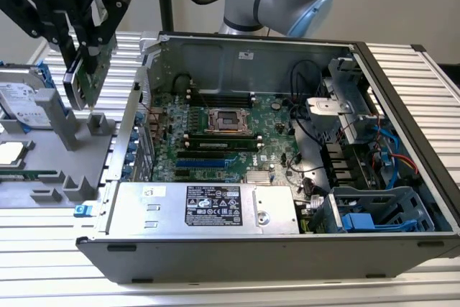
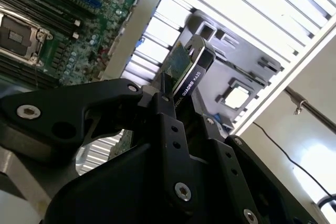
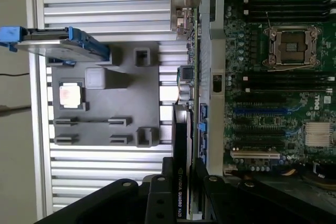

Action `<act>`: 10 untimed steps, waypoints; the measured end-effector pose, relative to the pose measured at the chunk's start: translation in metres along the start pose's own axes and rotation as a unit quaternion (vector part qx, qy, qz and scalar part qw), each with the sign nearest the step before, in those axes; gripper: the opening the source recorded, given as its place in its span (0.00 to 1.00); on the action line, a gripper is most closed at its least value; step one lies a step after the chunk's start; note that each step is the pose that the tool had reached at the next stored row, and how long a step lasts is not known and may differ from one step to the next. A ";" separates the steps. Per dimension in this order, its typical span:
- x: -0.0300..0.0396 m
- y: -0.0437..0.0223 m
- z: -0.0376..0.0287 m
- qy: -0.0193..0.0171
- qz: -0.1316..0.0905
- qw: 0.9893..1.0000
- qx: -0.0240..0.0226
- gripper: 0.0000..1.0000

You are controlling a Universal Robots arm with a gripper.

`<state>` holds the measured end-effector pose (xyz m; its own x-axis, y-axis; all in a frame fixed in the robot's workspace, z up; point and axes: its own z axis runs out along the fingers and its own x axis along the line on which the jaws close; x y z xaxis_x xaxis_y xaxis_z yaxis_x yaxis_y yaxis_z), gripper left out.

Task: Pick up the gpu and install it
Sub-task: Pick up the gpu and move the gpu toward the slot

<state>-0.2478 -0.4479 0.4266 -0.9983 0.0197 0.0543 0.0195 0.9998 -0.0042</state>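
1. My gripper covers the top of the gpu, so I see just part.
2. I squeeze the gpu tight; it hangs tilted.
3. I float above the gray tray, at the exterior view's left of the open computer.

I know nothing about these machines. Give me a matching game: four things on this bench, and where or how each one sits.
Things:
1. gpu
2. hard drive
3. processor chip
4. power supply

Places or states:
A. silver box inside the computer case, at its near edge
B. lying flat on the grey tray
C. clamped in the hand
D. blue rails on its sides, at the tray's edge

Pairs: 1-C, 2-D, 3-B, 4-A
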 end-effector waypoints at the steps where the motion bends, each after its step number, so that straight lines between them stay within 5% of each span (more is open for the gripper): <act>1: -0.0011 0.0000 -0.0001 0.000 0.000 1.000 0.000 0.00; 10: -0.0126 0.0002 -0.0007 0.003 0.000 1.000 0.000 0.00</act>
<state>-0.2352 -0.4479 0.4267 -0.9980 0.0197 0.0607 0.0195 0.9998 -0.0044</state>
